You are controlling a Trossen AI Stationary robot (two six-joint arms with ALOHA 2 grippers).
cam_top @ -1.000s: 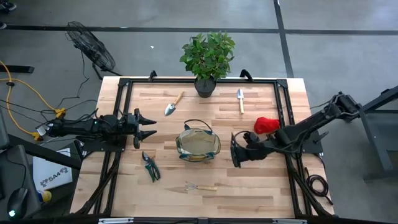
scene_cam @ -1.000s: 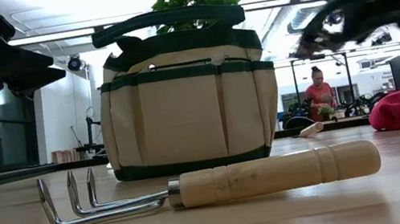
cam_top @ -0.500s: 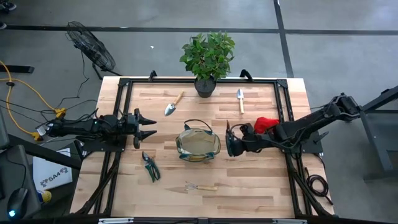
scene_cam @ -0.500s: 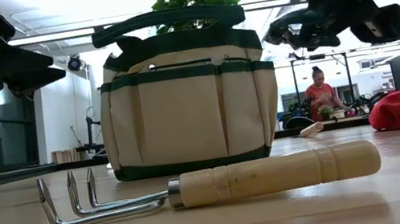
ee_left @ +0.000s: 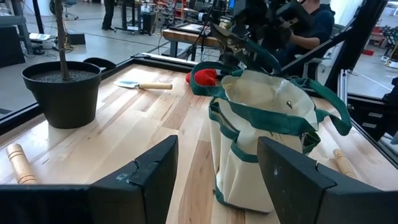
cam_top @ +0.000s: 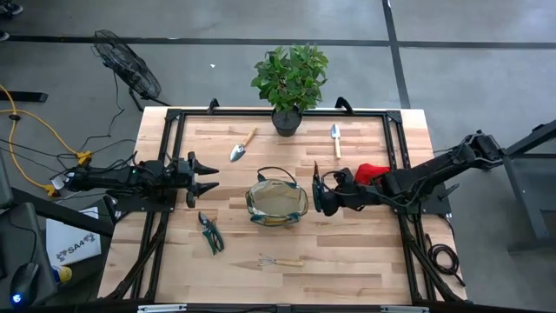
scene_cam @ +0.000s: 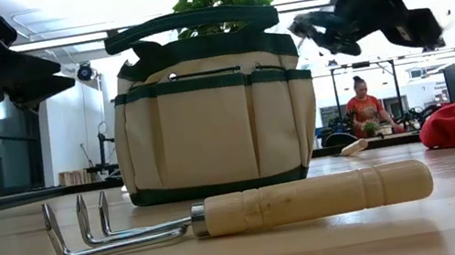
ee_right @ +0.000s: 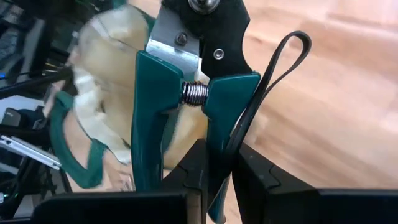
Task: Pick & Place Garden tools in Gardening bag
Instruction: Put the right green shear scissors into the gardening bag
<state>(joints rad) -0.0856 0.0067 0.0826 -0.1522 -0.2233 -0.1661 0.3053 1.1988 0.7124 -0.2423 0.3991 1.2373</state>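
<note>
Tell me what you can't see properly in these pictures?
- Inside of the gardening bag: low view, its own wall hides it.
- Blade tips of the pruning shears: right wrist view, cut off by the edge; right gripper holds them.
- Trowel: low view, bag covers most.
- Left gripper: waits at the table's left.

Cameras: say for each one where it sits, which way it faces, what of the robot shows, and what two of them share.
High view: overhead, straight down on the table; both arms, left gripper waiting at the left edge.
Low view: at tabletop height, level across the hand fork to the bag; right gripper comes in from above.
Left wrist view: past its own fingers toward the bag.
Right wrist view: along its fingers, shut on the pruning shears.
Shared: every view shows the bag.
</note>
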